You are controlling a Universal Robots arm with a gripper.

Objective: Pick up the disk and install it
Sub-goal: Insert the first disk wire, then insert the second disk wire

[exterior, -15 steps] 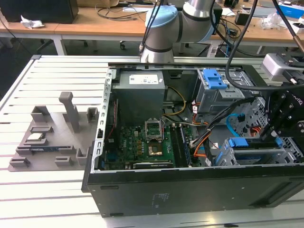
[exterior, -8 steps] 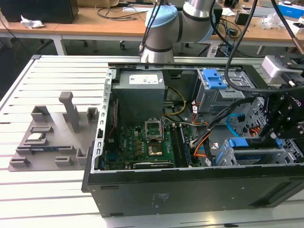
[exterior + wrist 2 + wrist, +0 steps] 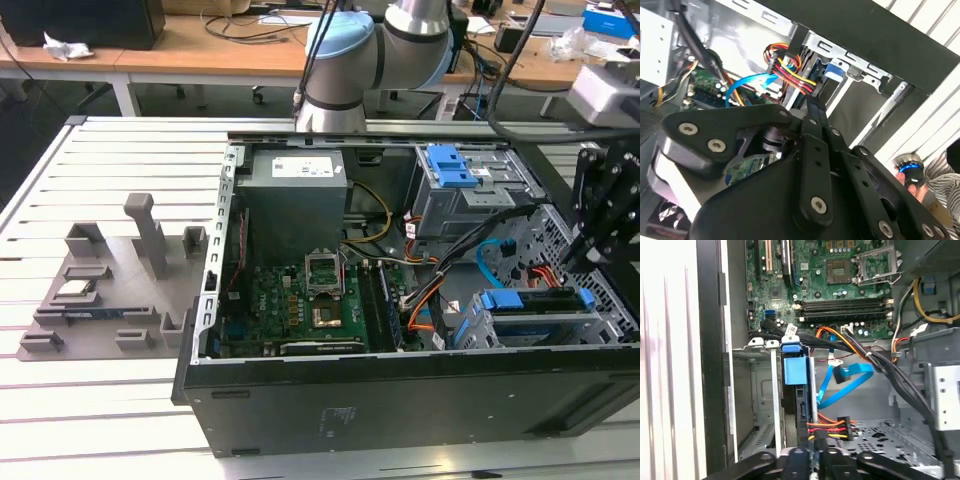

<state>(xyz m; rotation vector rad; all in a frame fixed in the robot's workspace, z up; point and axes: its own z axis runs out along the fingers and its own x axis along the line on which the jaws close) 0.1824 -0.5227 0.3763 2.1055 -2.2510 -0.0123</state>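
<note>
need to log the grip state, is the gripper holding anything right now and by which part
It cannot be told. The gripper sits right at the disk standing on edge in its bay, but whether it grips the disk is hidden.

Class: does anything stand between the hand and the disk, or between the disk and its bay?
Nothing visible does. In the first wrist view the disk stands edge-on inside the metal bay, with the hand right at its near edge. The coloured power cables lie beside it, not across.
</note>
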